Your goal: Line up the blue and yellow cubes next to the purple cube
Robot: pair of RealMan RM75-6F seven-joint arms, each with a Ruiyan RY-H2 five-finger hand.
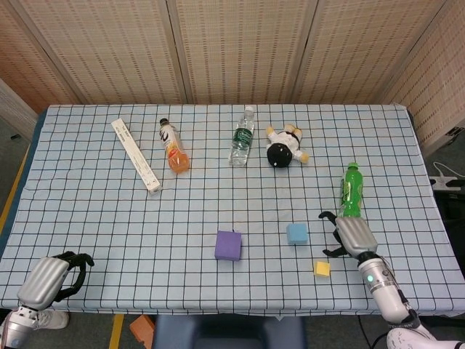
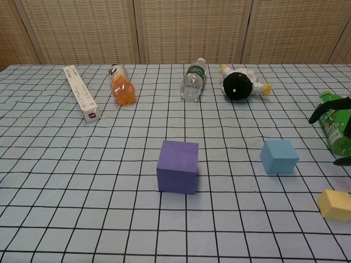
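Note:
The purple cube (image 1: pixel 228 245) (image 2: pixel 177 166) sits near the table's front middle. To its right lies the smaller blue cube (image 1: pixel 296 233) (image 2: pixel 279 156), and further right and nearer the front edge lies the small yellow cube (image 1: pixel 322 268) (image 2: pixel 334 204). My right hand (image 1: pixel 349 234) hovers just right of the blue cube and behind the yellow one, its fingers (image 2: pixel 328 111) spread toward the cubes and holding nothing. At the front left corner my left hand (image 1: pixel 51 280) hovers over the table with its fingers loosely bent and nothing in them.
A green bottle (image 1: pixel 351 190) (image 2: pixel 333 126) lies just behind my right hand. Along the back lie a white box (image 1: pixel 136 155), an orange bottle (image 1: pixel 174 147), a clear water bottle (image 1: pixel 242 137) and a black-and-white plush toy (image 1: pixel 284 147).

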